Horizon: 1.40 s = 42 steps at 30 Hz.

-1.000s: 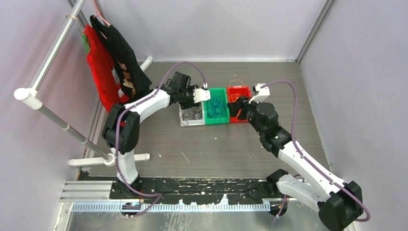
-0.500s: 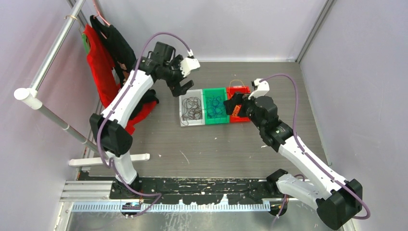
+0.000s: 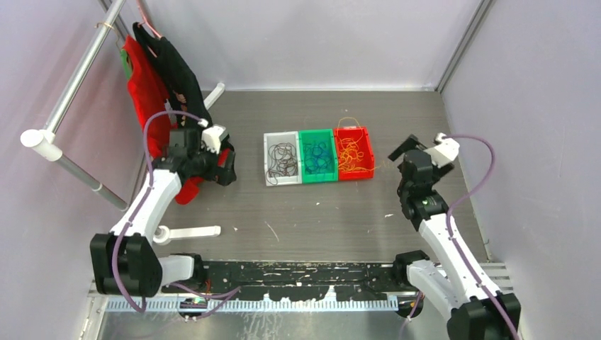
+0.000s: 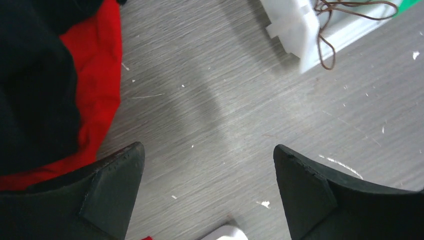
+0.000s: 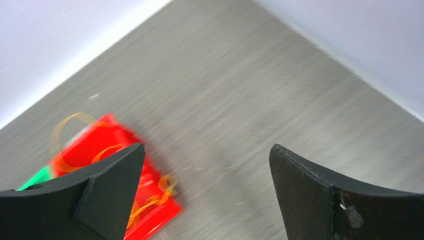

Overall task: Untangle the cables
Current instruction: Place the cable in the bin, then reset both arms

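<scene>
- Both arms had pulled back from the three bins inside a sec. The L gripper (image 4: 207, 150) went from the white bin (image 3: 266, 159) to beside the red & black garments (image 3: 145, 99) at the table's (image 3: 319, 219) left edge. The R gripper (image 5: 206, 147) went from the red bin (image 3: 371, 152) toward the right wall.
- Jaws on both stood wide apart w/ nothing between them; each wrist view showed mostly bare tabletop there.
- Brown cables (image 3: 282, 159) lay in the white bin, blue cables (image 3: 317, 157) in the green bin (image 3: 319, 180), and orange cables (image 3: 352, 150) in the red bin. A few orange loops poked over its far rim.
- No tangle was visible on the table. By the look of it, sorting was done or v. nearly so, and the arms were prob. retreating.
</scene>
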### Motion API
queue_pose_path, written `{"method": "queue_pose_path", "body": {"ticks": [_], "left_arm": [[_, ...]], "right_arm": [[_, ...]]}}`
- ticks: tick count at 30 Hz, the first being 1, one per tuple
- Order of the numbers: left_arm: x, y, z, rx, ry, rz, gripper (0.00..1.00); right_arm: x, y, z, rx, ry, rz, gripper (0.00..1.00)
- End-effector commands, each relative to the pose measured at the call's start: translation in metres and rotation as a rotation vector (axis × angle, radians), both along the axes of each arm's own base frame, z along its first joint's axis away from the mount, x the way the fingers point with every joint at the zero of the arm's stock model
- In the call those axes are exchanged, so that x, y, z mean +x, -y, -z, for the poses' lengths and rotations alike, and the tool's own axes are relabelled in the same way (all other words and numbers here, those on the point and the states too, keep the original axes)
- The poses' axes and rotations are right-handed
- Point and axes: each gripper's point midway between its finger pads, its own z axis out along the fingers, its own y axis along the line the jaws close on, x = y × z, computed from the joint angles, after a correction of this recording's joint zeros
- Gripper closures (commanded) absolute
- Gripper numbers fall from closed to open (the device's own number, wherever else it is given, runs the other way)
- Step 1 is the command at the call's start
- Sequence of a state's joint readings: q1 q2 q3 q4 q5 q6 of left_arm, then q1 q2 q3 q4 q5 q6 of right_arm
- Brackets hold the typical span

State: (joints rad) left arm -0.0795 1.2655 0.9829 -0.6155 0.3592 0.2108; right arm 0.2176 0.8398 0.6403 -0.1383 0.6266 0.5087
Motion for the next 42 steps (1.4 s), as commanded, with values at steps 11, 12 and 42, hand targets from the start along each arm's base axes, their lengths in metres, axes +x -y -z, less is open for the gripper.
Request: {"method": "queue_pose_path", "body": {"ticks": [11,12,42], "left_arm": [[0.048,-0.026,0.042,-0.065,0.564,-0.196,0.01],[0.051,-0.030,0.043,-0.060,0.577,-0.212,0.01],[0.079,-0.040,0.068,-0.111,0.610,-0.272,0.01]], "right_arm": [[-0.009,0.095,0.097,-0.135,-0.001,0.386,0.00],[-0.002,0.093,0.102,-0.143,-0.009,0.358,0.00],[0.066,0.036,0.140,-0.235,-0.059,-0.078,0.00]]}}
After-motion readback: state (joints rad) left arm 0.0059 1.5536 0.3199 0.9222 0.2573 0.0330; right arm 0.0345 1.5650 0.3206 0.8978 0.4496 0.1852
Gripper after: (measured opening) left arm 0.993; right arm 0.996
